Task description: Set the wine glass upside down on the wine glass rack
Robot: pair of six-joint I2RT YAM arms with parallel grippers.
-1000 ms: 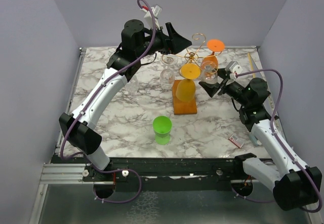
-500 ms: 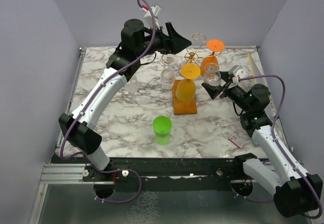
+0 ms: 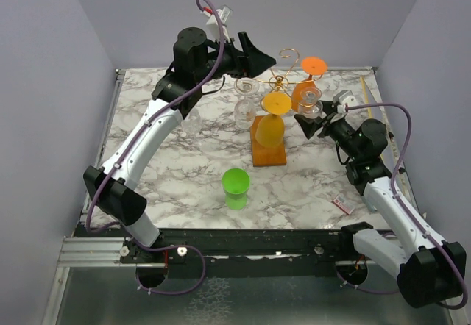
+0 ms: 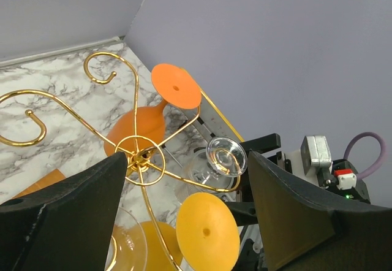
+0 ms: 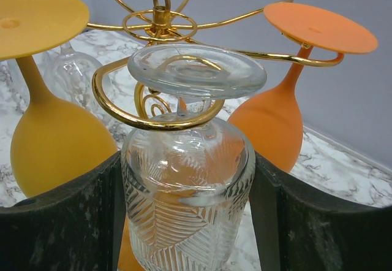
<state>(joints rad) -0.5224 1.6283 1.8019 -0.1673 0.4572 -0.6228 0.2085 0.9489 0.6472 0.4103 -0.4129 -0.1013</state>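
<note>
Because the glass (image 3: 310,105) has to hang bowl-down by its foot, the right hand (image 3: 310,121) grips it inverted, fingers (image 5: 58,222) pressed on either side of the cut-pattern bowl. That leaves the stem and foot free above to meet the wire. It is up at the rack (image 3: 277,83), on the side towards the desk's (image 3: 184,170) right edge, with the foot level with the gold arms. The rack's wooden base stands mid-desk, nearer the far edge, with a yellow glass (image 3: 271,129) and an orange glass (image 3: 305,90) hanging on it.

The left hand (image 3: 255,54) hovers over the rack from the far-left side, fingers spread wide and holding nothing. I judge it is there to look down or keep clear, since it touches no wire.

From above, the glass is only a small glint beside the orange one, and you cannot say whether the stem is in a hook. The right wrist view settles more: a gold curl wraps round just under the clear foot, and the stem seems to sit inside it. Whether the foot bears on the wire I cannot tell. The left wrist view adds the plan from overhead: the foot sits over the end of one curled arm, with the right hand's dark body behind it. Only the top view shows a green cup (image 3: 236,181) standing alone towards the near edge.
</note>
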